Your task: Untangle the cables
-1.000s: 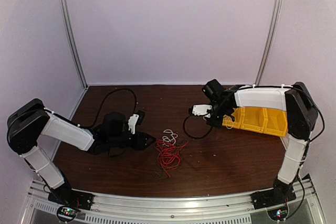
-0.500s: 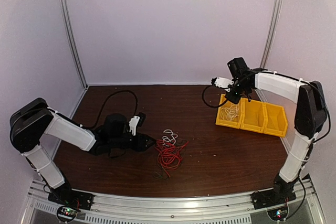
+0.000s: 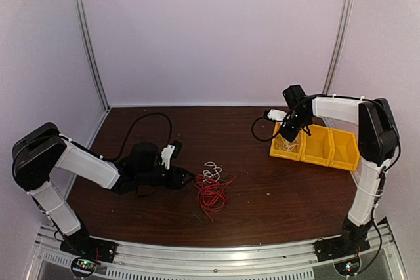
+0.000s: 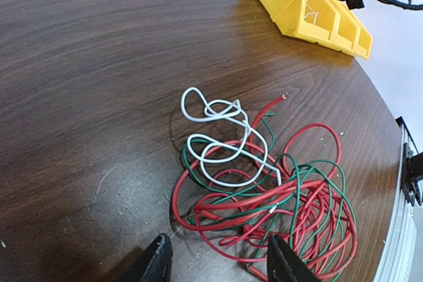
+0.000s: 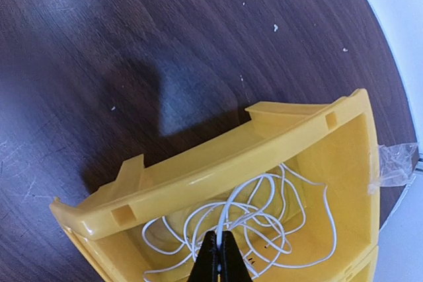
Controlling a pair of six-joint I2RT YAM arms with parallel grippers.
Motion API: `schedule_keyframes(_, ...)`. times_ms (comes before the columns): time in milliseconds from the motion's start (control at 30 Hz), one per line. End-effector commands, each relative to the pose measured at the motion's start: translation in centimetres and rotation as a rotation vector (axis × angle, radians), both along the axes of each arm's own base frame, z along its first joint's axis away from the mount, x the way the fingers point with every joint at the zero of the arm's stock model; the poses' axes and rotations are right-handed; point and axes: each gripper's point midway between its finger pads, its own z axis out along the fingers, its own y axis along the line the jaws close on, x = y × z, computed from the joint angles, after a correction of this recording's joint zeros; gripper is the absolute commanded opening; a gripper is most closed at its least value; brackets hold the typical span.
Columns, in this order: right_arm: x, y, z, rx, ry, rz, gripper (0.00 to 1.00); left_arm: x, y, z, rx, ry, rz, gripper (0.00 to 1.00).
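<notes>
Cables in two lots. Main tangle (image 3: 211, 191) lies on the brown table (image 3: 275, 195), mid-front, well apart from the yellow bins (image 3: 321, 145). The left wrist view shows its make-up: red cable (image 4: 261, 197) in many overlapping loops, green cable (image 4: 330, 163) threaded through them, loose white cable (image 4: 218, 105) draped over the far side.

Left gripper (image 4: 218, 262) is low at the tangle's near edge, fingers spread. The nearest red loops lie just ahead of and between the tips, and nothing is clamped. From above, the left gripper (image 3: 187, 176) sits just left of the pile.

Second lot: white coil (image 5: 264, 209) lies loose inside the leftmost compartment of the bins, at the table's right side. Right gripper (image 5: 220, 255) hangs over that compartment, fingers pressed together, pinching one strand of the coil that rises to the tips; the rest rests on the bin floor. From above, the right gripper (image 3: 287, 130) is at the bin's left end.

Against the earlier frames: one second back the right gripper is out over the table, left of the bins. Half a second back it stands higher, above the bin's left end. Now it is lower, at the compartment. Tangle and left arm are unchanged throughout.
</notes>
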Motion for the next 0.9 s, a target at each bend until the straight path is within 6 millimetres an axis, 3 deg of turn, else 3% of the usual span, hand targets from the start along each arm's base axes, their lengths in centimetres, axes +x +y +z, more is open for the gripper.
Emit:
schedule_keyframes(0, -0.5, -0.2, -1.0, 0.057, 0.058, -0.04, 0.03, 0.7, -1.1, 2.0, -0.04, -0.057, -0.019, 0.5)
schedule_keyframes(67, -0.8, -0.1, 0.4, 0.083, 0.051, -0.057, 0.12, 0.8, -1.1, 2.1, -0.033, -0.061, -0.019, 0.5)
schedule_keyframes(167, -1.5, 0.4, 4.3, 0.152, 0.005, -0.063, 0.26, 0.9, -1.1, 2.2, -0.022, -0.067, -0.019, 0.5)
schedule_keyframes(300, -2.5, 1.8, 8.6, 0.248, -0.044, -0.033, 0.33, 1.0, -1.1, 2.2, -0.025, -0.073, -0.019, 0.5)
schedule_keyframes(400, -2.8, 3.0, 10.0, 0.281, -0.05, -0.006, 0.33, 1.1, -1.5, 2.2, -0.026, -0.071, -0.031, 0.5)
schedule_keyframes(600, -3.2, 7.4, 8.0, 0.314, 0.001, 0.09, 0.33, 1.1, -1.7, 2.4, -0.031, -0.074, -0.04, 0.5)
schedule_keyframes(700, -3.7, 11.2, 6.1, 0.348, 0.06, 0.169, 0.33, 1.3, -1.7, 2.7, -0.028, -0.077, -0.035, 0.5)
schedule_keyframes(867, -4.8, 16.9, 4.6, 0.424, 0.139, 0.289, 0.3, 1.2, -1.5, 3.5, -0.035, -0.085, -0.029, 0.5)
